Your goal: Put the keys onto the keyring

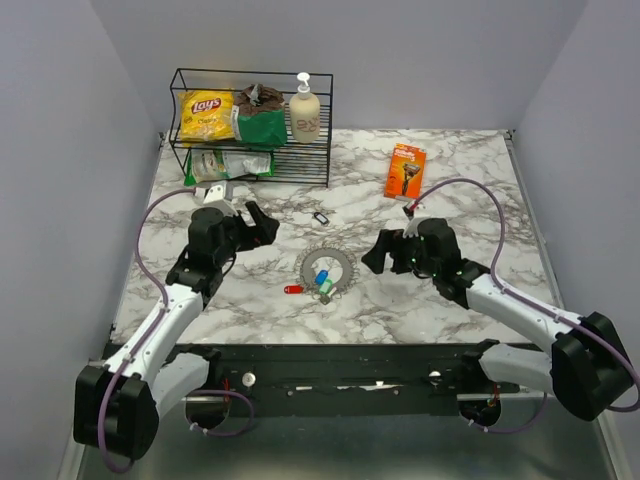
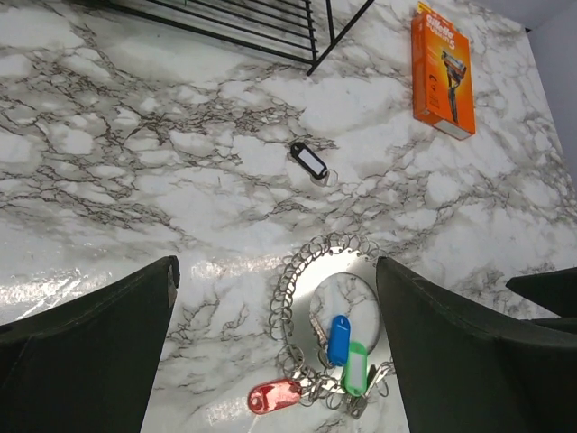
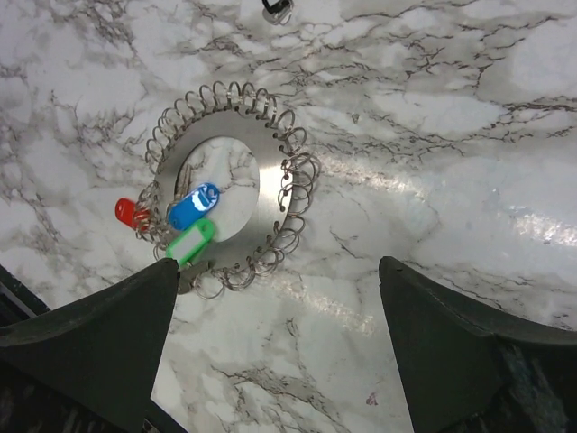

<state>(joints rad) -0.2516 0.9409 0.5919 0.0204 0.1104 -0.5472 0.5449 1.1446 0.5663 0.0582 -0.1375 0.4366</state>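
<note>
At frame centre, the keyring (image 1: 344, 266) apparently carries the red, blue and green keys (image 1: 322, 278) at its lower edge. A black-tagged key (image 1: 321, 217) lies loose above it. The left gripper (image 1: 262, 226) and right gripper (image 1: 378, 252) hover with jaws apart, empty. The next move is probably to fetch that loose key.

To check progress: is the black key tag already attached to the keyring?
No, the black key tag lies by itself, clearly apart from the keyring.
</note>
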